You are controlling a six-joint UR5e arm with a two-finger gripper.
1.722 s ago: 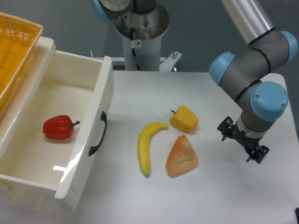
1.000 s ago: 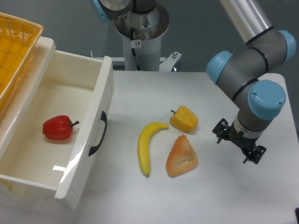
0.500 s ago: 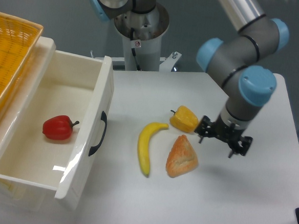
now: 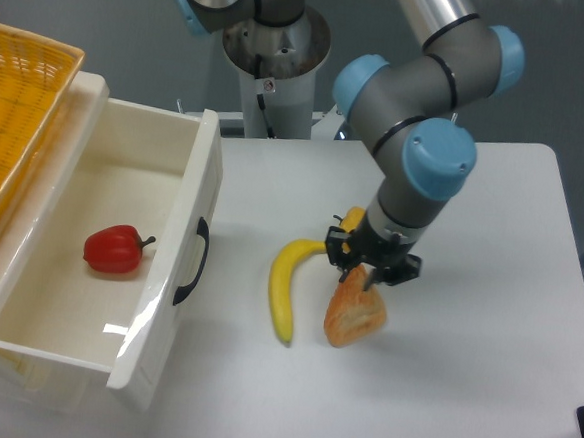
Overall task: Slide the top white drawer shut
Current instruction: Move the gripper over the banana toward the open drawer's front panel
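Now the top white drawer [image 4: 119, 257] stands pulled well out at table left | I judge it a stiff, glossy box; pushing the panelled front beside its black handle [image 4: 192, 262] beats gripping | gripper [image 4: 371, 265] hovers over the bread [image 4: 356, 306], finger state unclear | banana [image 4: 286, 284] lies between; bare table nearer me.

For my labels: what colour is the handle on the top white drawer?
Black, a curved handle on the panelled front of the top white drawer, seen in the fixed camera view.
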